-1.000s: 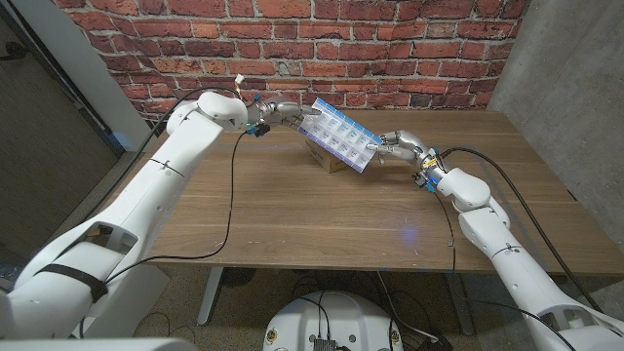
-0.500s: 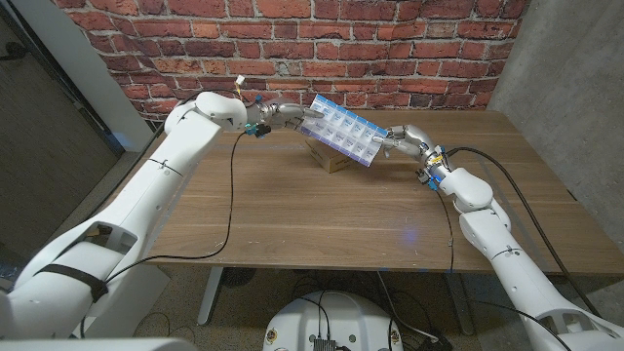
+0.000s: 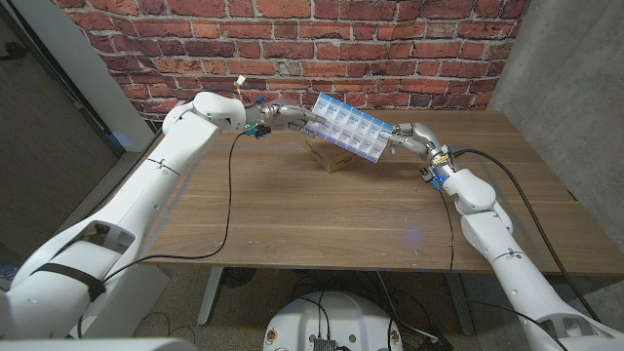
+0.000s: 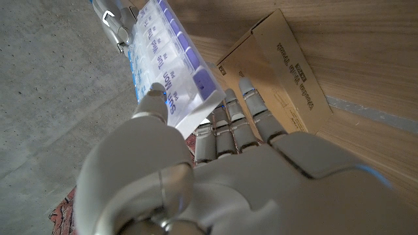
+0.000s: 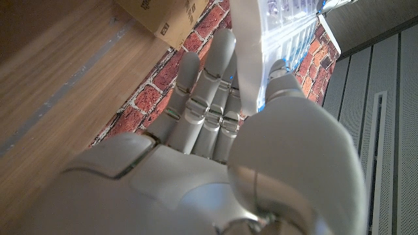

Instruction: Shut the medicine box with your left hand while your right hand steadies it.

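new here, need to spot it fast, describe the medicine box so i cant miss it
Look to the wooden table's far edge by the brick wall. Held above a brown cardboard box, between the left hand and right hand, is the medicine box: a translucent blue-lidded compartment grid.

Medicine box [image 4: 171,77]: dark print on the clear compartment lids, with day labels such as "Sun" and "Mon" readable; cardboard box [image 4: 277,65] under it carries a line of small print along one panel, illegible. Same cardboard box [image 5: 166,16] shows a few dark marks in the right wrist view; none readable.
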